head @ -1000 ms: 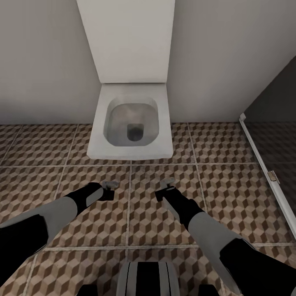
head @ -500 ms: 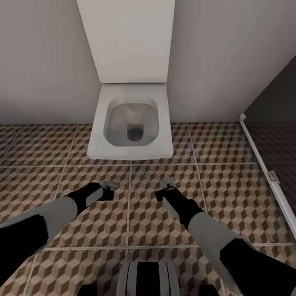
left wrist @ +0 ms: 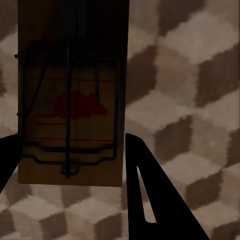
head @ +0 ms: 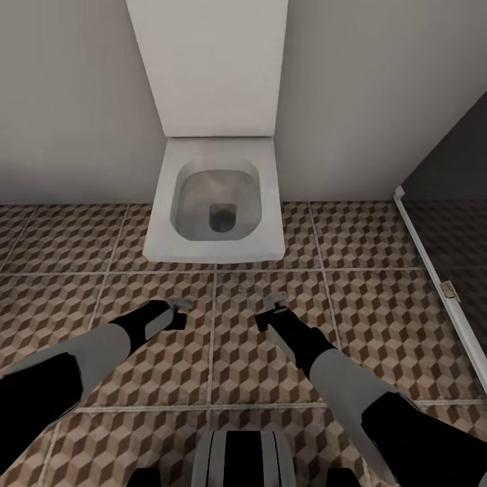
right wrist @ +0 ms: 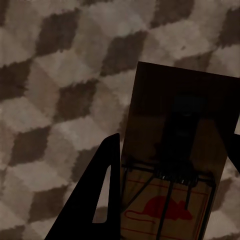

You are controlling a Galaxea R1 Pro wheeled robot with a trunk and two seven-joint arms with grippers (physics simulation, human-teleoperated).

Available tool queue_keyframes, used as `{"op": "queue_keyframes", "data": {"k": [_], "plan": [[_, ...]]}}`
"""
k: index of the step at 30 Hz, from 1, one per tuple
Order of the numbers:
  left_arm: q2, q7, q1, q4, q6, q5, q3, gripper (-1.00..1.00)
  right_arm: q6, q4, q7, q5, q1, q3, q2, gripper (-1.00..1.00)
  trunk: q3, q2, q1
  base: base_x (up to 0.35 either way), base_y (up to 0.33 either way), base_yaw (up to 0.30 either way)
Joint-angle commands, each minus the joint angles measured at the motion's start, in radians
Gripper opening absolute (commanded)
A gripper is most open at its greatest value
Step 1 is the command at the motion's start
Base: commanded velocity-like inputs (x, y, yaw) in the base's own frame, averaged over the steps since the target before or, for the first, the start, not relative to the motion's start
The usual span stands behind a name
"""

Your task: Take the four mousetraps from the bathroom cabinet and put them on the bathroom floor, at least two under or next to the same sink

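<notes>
Both arms reach forward and down from the lower corners of the head view, black upper segments, grey forearms, black wrists, converging toward centre. Left gripper (head: 180,303) sits at the end of the left arm, right gripper (head: 272,302) at the end of the right, roughly level with each other, close but apart. Left wrist view: black fingers (left wrist: 155,200) clamped on either side of a flat brown wooden mousetrap with dark wire and red mark (left wrist: 72,95). Right wrist view: black fingers (right wrist: 97,200) pinch a second brown wooden mousetrap with red mouse print (right wrist: 175,165) the same way
</notes>
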Motion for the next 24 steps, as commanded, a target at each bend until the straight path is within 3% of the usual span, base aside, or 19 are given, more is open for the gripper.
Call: {"op": "queue_keyframes", "data": {"k": [1, 23, 24], "plan": [[-0.001, 0.014, -0.001, -0.005, 0.003, 0.007, -0.006, -1.0, 0.003, 0.0, -0.009, -0.012, -0.001, 0.007, 0.0, -1.0, -0.001, 0.0, 0.0, 0.0, 0.0, 0.0], [-0.006, 0.016, -0.001, -0.005, 0.004, 0.007, -0.006, -1.0, 0.003, 0.0, -0.009, -0.011, -0.001, 0.006, 0.0, -1.0, -0.001, 0.0, 0.0, 0.0, 0.0, 0.0], [-0.006, 0.016, -0.001, -0.005, 0.004, 0.007, -0.006, 1.0, 0.003, 0.0, -0.009, -0.011, -0.001, 0.006, 0.0, -1.0, -0.001, 0.0, 0.0, 0.0, 0.0, 0.0]]}}
